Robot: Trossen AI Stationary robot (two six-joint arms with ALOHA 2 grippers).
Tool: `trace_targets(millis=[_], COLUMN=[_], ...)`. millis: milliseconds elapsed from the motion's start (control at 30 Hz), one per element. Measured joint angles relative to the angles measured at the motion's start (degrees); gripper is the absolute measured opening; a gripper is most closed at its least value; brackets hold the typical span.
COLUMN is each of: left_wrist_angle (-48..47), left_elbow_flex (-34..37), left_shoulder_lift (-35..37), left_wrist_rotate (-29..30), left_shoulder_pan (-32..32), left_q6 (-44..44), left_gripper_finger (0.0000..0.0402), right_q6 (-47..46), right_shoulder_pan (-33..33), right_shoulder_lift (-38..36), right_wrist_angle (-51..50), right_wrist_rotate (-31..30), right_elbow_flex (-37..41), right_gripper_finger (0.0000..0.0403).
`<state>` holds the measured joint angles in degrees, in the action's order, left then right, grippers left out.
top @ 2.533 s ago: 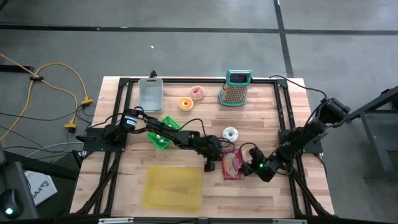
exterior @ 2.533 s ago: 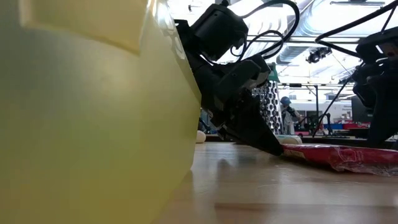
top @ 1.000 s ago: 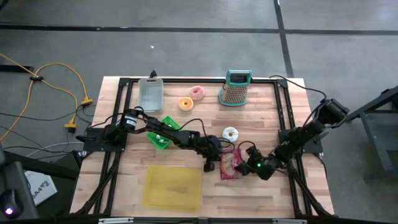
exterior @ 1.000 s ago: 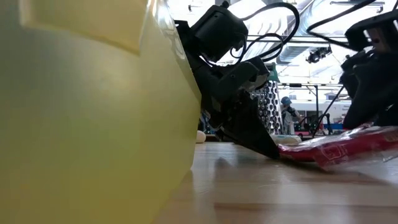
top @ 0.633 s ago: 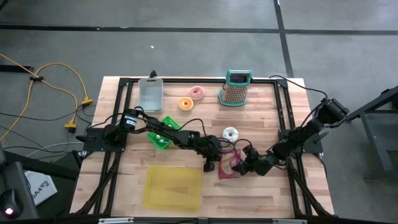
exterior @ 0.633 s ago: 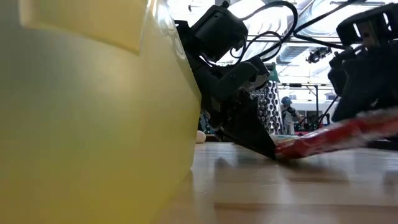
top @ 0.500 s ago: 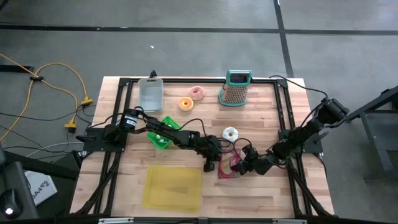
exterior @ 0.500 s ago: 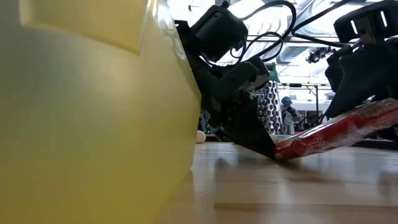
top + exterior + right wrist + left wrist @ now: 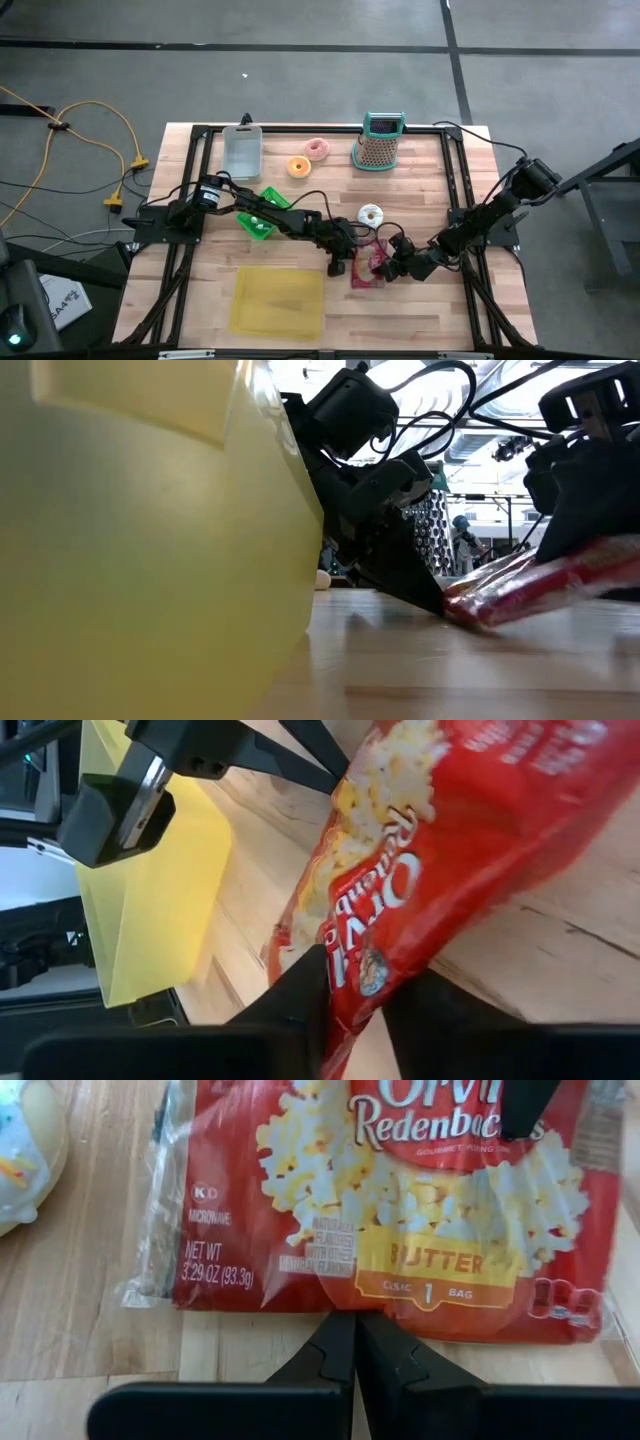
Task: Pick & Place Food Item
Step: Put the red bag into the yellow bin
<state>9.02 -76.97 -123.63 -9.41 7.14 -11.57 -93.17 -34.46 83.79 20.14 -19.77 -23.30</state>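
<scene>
- My right claw (image 9: 350, 995) has just clenched on the near edge of the popcorn bag (image 9: 371, 264), where a second ago its fingers stood wider.
- That edge is now tipped up off the counter (image 9: 420, 200); the far edge rests on the wood against my left claw (image 9: 356, 1348).
- The left claw is clenched on nothing and hasn't moved, working as a backstop.
- I judge the pick secured; carrying to the yellow bin (image 9: 279, 301) remains.

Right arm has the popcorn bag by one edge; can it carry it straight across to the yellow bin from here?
Probably not directly. The right gripper pinches the popcorn bag, but the shut left gripper sits on the table between it and the yellow bin, so it would need to lift over.
</scene>
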Motion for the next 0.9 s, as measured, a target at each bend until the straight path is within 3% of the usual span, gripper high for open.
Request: trace_targets(millis=[300,567,900], left_wrist_angle=[0.0,-0.5,-1.3], left_elbow_flex=[0.0,0.0,0.0], left_shoulder_lift=[0.0,0.7,4.3], left_wrist_rotate=[-0.1,-3.3,-2.7], left_shoulder_pan=[-0.2,-1.1,-2.7], left_q6=[0.2,0.6,1.3], left_gripper_finger=[0.0001,0.0001,0.0001], right_q6=[0.4,0.2,-1.1], right_shoulder_pan=[0.0,-1.9,-5.6], right_shoulder_lift=[0.0,0.0,-0.6], right_wrist_angle=[0.0,0.1,0.6], right_wrist_rotate=[1.1,1.2,-2.1], right_elbow_flex=[0.0,0.0,0.0], right_gripper_finger=[0.0010,0.0007,0.0006])
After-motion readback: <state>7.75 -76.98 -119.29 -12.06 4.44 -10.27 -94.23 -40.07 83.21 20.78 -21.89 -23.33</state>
